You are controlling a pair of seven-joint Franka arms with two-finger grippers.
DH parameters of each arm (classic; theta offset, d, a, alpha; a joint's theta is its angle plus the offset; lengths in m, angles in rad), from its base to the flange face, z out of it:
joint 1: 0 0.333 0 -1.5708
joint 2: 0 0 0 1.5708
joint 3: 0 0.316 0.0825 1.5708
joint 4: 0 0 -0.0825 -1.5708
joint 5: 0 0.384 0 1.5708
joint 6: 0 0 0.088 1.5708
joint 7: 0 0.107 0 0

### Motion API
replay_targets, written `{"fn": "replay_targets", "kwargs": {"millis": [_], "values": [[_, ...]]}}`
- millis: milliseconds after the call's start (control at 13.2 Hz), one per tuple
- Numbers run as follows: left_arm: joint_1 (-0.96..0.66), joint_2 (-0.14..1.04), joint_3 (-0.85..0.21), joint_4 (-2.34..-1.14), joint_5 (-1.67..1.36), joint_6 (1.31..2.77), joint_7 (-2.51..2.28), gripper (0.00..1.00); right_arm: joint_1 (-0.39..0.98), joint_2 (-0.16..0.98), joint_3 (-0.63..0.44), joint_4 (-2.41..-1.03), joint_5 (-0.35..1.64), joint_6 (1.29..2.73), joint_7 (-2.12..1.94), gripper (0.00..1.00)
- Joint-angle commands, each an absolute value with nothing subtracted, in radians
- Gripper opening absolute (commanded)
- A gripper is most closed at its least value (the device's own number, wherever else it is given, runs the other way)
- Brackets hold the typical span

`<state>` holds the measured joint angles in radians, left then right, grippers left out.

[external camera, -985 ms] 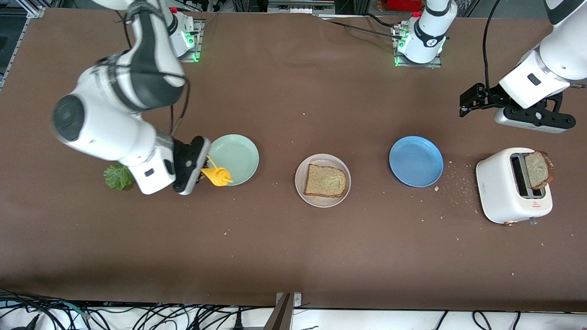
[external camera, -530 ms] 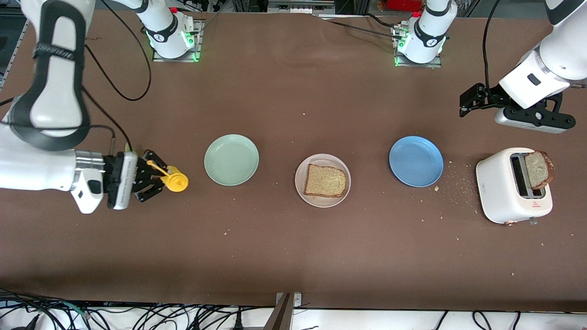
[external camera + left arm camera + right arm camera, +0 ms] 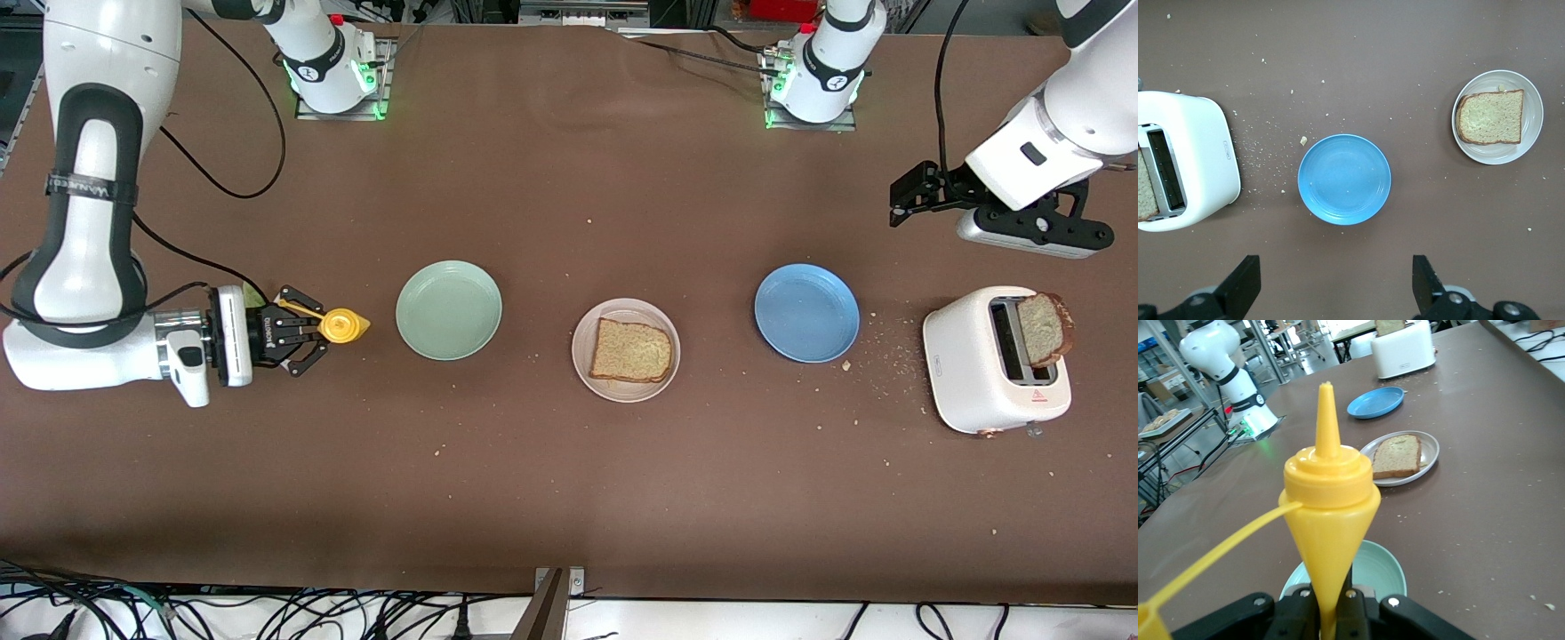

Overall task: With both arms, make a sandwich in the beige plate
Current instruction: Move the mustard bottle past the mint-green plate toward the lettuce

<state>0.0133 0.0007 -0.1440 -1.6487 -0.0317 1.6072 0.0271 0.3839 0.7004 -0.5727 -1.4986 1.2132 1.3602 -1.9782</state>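
Counter (image 3: 569, 498) plain brown with pale crumbs. Plates: mint-green (image 3: 449, 310), beige (image 3: 583, 356), blue (image 3: 806, 312). Bread slice (image 3: 630, 351) speckled tan-brown, darker crust. Toaster (image 3: 969, 364) white, red mark on its end. Squeeze bottle (image 3: 340, 326) solid yellow. Arms white with black bands; right tool (image 3: 307, 331) black.

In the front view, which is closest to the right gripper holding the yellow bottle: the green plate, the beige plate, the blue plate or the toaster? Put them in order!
From the right gripper:
1. Green plate, right beside it.
2. Beige plate, mid-table, with bread.
3. Blue plate, toward the left arm's end.
4. Toaster, at the left arm's end.
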Motion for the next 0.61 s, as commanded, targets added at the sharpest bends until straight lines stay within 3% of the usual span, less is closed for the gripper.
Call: {"fn": "replay_targets", "kwargs": {"millis": [0,303,530], "values": [[0.006,0.012,-0.140,-1.620,-0.044,1.588,0.025,1.00,0.361,0.695,-0.565,-1.607,1.241,1.315,-2.152,0.00],[0.006,0.012,-0.140,-1.620,-0.044,1.588,0.025,1.00,0.259,0.799,-0.564,-1.605,1.230,1.145,-2.391,0.00],[0.006,0.012,-0.140,-1.620,-0.044,1.588,0.025,1.00,0.232,0.862,-0.565,-1.608,1.220,1.100,-2.518,0.00]]}}
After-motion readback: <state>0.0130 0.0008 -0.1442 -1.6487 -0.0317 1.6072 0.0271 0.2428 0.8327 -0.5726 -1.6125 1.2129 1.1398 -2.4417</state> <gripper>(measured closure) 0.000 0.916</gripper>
